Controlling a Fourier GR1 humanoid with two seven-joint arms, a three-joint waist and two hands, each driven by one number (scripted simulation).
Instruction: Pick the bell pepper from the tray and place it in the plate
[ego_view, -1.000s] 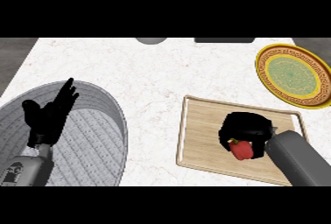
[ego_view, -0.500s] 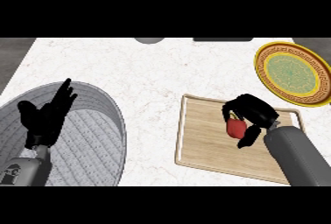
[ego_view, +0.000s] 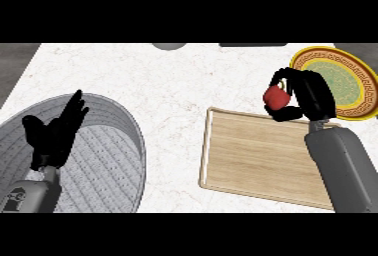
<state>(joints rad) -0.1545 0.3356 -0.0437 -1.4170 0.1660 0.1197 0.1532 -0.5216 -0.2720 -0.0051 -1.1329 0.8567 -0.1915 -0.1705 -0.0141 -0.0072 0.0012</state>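
The red bell pepper (ego_view: 276, 97) is held in my right hand (ego_view: 306, 94), whose fingers and thumb curl round it. Hand and pepper hang above the counter just past the far edge of the wooden tray (ego_view: 251, 155), left of the plate (ego_view: 341, 80). The plate is round, with a yellow rim, an orange patterned band and a green centre, at the far right of the counter. The tray's top is bare. My left hand (ego_view: 55, 132) rests open with fingers up at the lower left.
A large grey ribbed bowl-like dish (ego_view: 103, 160) fills the lower left, under my left hand. A grey round object (ego_view: 170, 46) and a dark flat one (ego_view: 252, 44) sit at the counter's far edge. White marble counter lies between dish and tray.
My right hand has lifted the bell pepper off the tray and carried it away from me and to the right, towards the plate. The left hand has stayed still.
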